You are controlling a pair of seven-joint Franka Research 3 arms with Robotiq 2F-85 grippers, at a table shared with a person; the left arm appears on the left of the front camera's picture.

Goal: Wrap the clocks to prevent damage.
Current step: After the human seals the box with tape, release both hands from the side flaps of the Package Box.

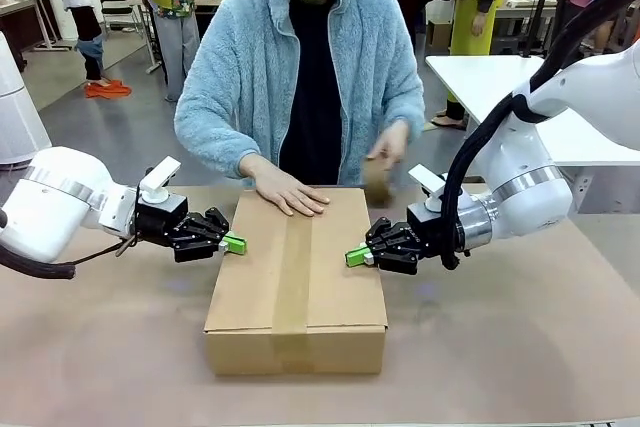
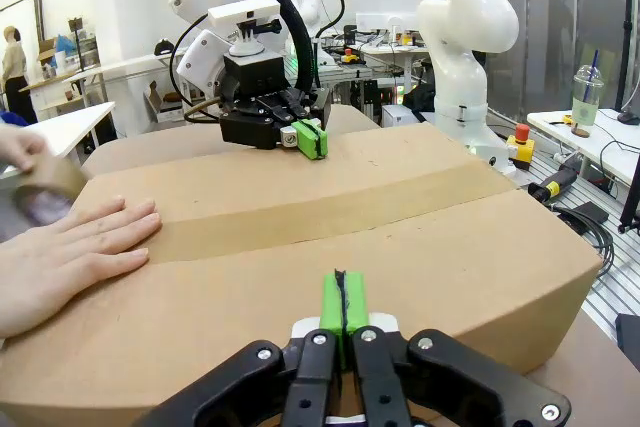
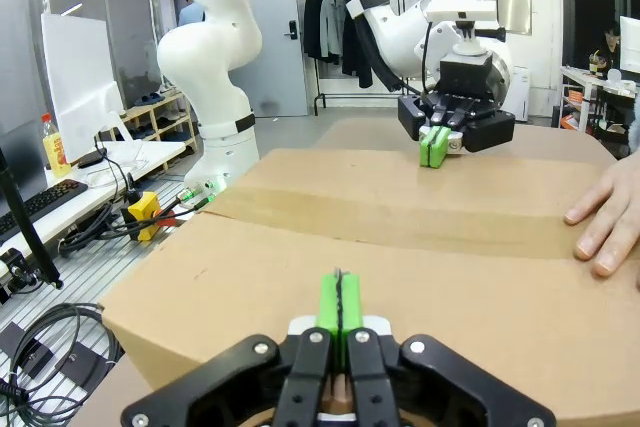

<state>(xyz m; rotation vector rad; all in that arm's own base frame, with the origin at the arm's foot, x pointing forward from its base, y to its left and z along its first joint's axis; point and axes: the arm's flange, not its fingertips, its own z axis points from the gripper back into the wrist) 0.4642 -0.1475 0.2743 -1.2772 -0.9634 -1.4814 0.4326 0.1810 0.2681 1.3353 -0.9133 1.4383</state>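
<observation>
Clocks unseen inside taped cardboard box (image 1: 296, 277) | left tool (image 1: 236, 243), right tool (image 1: 355, 256): closed, empty, at side edges

The closed cardboard box (image 1: 296, 282) takes up the middle of the table (image 1: 520, 347), its flaps taped down along the centre. The left gripper (image 1: 236, 243) is over the lid just inside one long edge with its pads together, and the right gripper (image 1: 355, 256) does the same at the opposite edge, so both flanks are blocked there. The person's flat hand (image 1: 288, 193) covers the far part of the lid; their other hand (image 1: 385, 152) holds a tape roll (image 1: 377, 180) just past the far corner. The near half of the lid lies bare, and open tabletop runs in front of the box.
</observation>
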